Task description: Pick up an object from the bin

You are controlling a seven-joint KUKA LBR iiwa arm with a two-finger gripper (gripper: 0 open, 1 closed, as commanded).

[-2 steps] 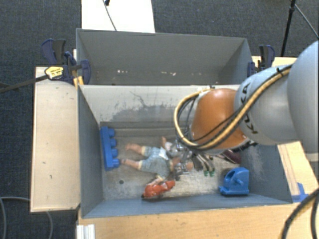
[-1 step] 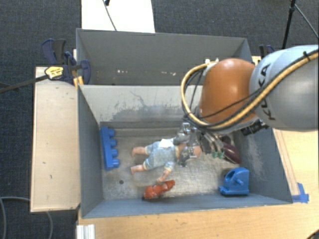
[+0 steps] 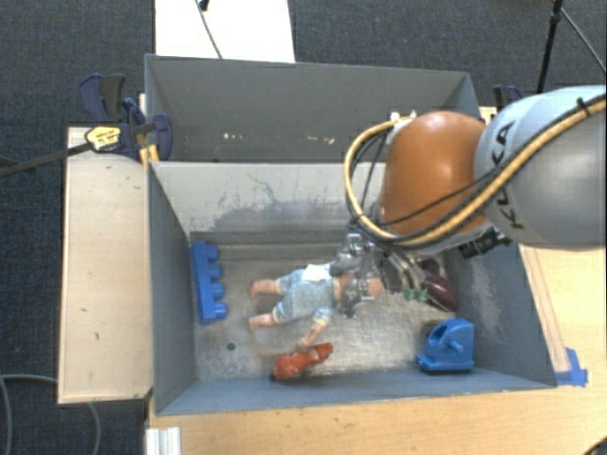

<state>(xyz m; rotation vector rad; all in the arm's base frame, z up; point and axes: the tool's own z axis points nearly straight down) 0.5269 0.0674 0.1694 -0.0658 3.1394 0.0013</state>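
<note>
One gripper (image 3: 353, 285), low over blue-clad doll (image 3: 302, 298), centre of bin (image 3: 175, 282)

Grey bin (image 3: 174, 282) seen from above. Arm w/ orange cover (image 3: 432, 173) reaches in from R. Gripper (image 3: 353, 285) sits at the R end of a doll (image 3: 299, 297) in pale blue, lying mid-bin. Blue block (image 3: 208, 281) at L, red toy (image 3: 302, 362) by front wall, blue toy (image 3: 448, 345) front R.
</note>
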